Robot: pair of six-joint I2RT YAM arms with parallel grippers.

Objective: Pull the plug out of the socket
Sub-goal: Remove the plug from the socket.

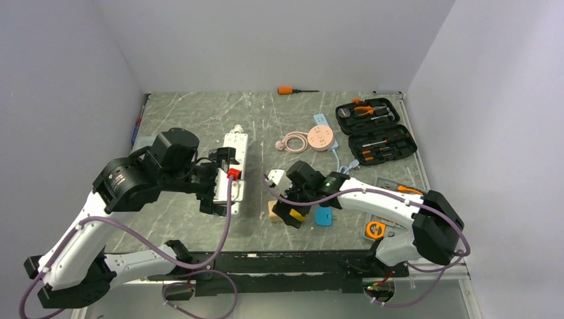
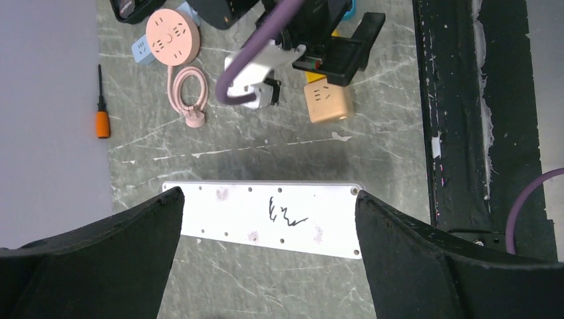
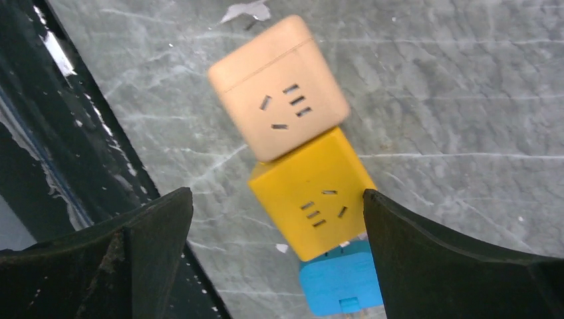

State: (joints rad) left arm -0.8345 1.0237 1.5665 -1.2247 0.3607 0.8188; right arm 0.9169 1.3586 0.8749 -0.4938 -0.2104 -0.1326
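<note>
Two tools, both spread wide and both empty. Your left tool hangs over the power strip, and your right tool hangs over a row of cube adapters.

The power strip lies on the surface at about 9 o'clock from its middle, with its length running 12 to 6 in the overhead view. In the left wrist view it sits crosswise between the fingers, and I see no contact. The face shown there is plain white with small holes and a pen scribble. No outlets and no plug show on it. From above the arm covers the strip's middle, so I cannot find the plug in any view.

Your right tool is at about 6 o'clock, well apart from the strip. Below it a peach cube adapter and a yellow cube adapter touch, and a blue cube adapter stands a little apart. The yellow one sits between the jaws.

I judge this to be the approach step, with nothing gripped yet. Before you close anything, find the plug. The left tool is well placed to pin the strip down. The pull then needs the other tool brought over from 6 o'clock to 9 o'clock. It should close on the plug body and draw straight out of the outlet, so the strip does not lift or slide.
</note>
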